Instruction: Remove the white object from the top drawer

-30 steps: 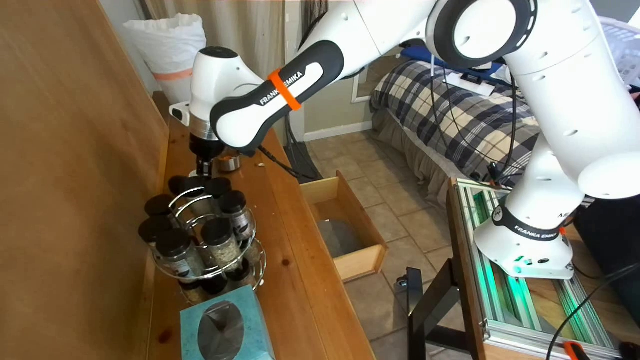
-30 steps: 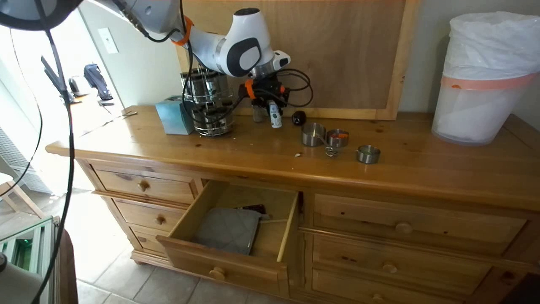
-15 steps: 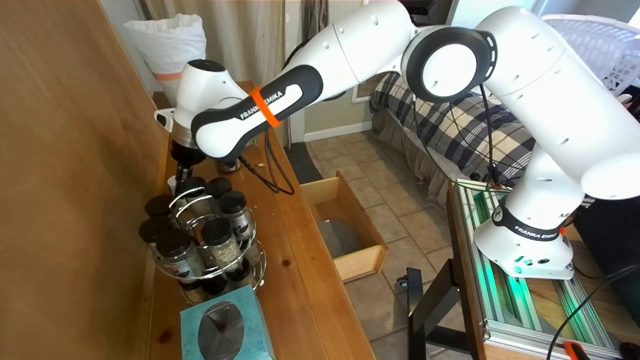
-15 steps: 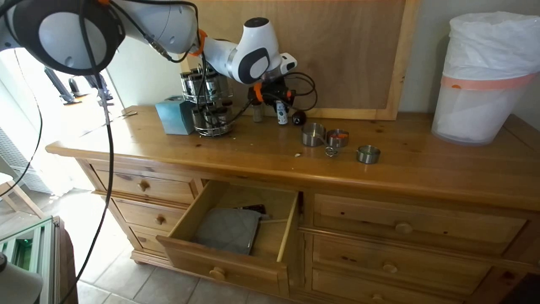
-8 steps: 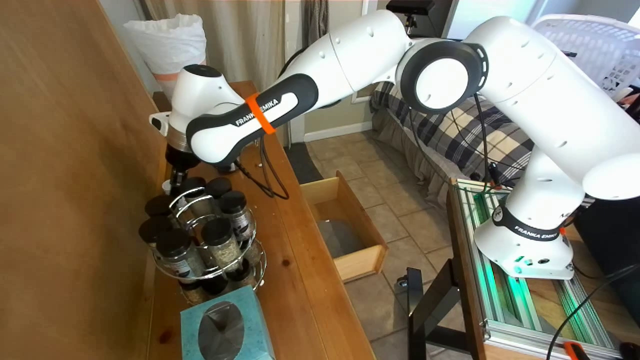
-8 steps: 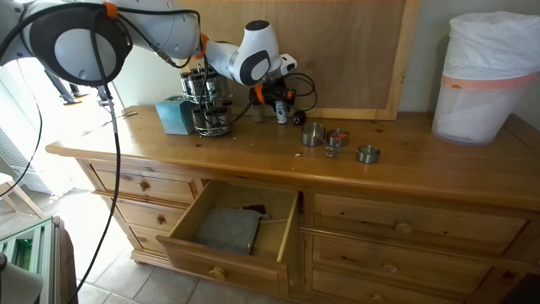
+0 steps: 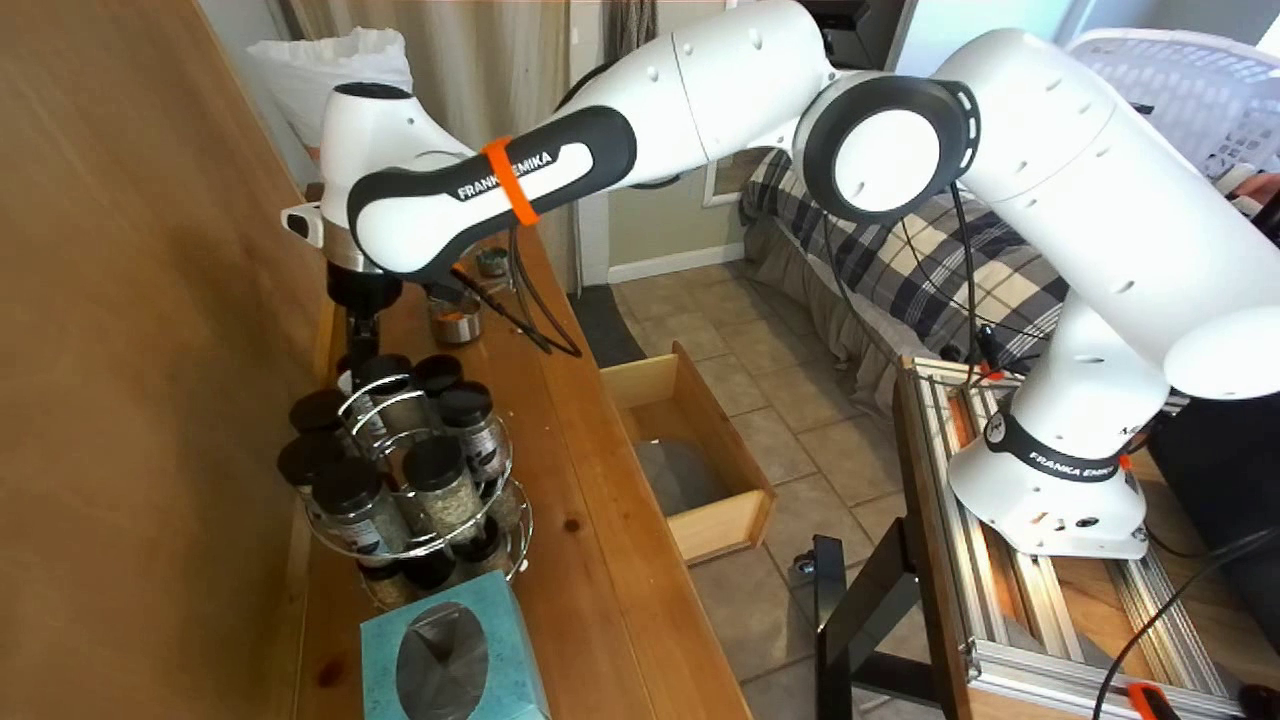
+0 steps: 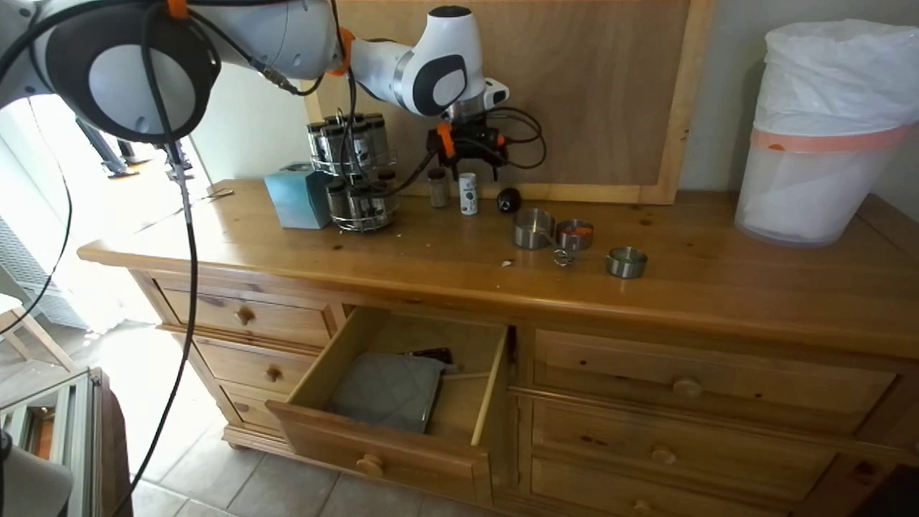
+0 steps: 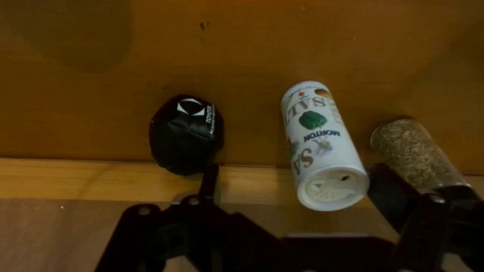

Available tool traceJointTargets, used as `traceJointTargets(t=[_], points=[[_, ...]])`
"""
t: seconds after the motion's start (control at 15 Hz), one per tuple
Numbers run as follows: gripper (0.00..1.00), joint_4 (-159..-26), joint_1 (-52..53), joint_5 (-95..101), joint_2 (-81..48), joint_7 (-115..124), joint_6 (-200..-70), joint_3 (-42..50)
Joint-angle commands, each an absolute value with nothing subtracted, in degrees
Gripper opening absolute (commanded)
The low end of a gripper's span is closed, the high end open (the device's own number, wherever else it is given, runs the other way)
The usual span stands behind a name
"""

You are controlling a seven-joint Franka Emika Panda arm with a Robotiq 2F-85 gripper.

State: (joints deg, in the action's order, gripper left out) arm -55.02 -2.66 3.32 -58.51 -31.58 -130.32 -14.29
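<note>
The white object, a white salt shaker (image 8: 468, 195) with a printed label, stands upright on the wooden counter close to the back panel. My gripper (image 9: 296, 172) is open above it, jaws spread wide. In the wrist view the right-hand finger (image 9: 393, 196) appears close beside the shaker's cap, while a wide gap separates the left-hand finger (image 9: 210, 185) from it. Seen from an exterior view, spice jars partly hide the shaker. The top drawer (image 8: 423, 459) is pulled out and holds a grey quilted pad (image 8: 391, 391) with a dark item and a thin stick.
A black ball (image 8: 509, 200) and a spice jar (image 8: 439, 188) flank the shaker. The spice rack (image 7: 415, 540) and blue tissue box (image 7: 450, 650) stand farther along the counter. Metal measuring cups (image 8: 533, 231) lie near the ball. A white-lined bin (image 8: 826, 143) is at the far end.
The shaker was in the gripper and moved toward the back panel. The gripper has opened, let go of it and risen, leaving it standing on the counter.
</note>
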Motion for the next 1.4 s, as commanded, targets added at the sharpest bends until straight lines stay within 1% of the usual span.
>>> traceJointTargets(t=[0.0, 0.27, 0.47, 0.6, 0.8, 1.13, 1.33], points=[[1.0, -52.1, -2.7, 1.1, -59.5, -35.0, -126.4, -13.9], [1.0, -51.6, -3.2, 0.2, -58.5, -38.4, -122.2, -15.1], [1.0, -51.4, -4.6, -2.7, -55.5, -42.3, -113.3, -15.9], [1.0, -52.4, -6.1, -1.7, -52.0, -40.9, -105.9, -16.2], [1.0, -55.2, -7.3, -0.7, -46.2, -36.8, -98.3, -15.0], [1.0, -61.6, -8.4, 0.2, -35.8, -29.8, -92.3, -13.6], [1.0, -66.4, -7.7, 2.0, -29.6, -22.4, -91.1, -11.7]])
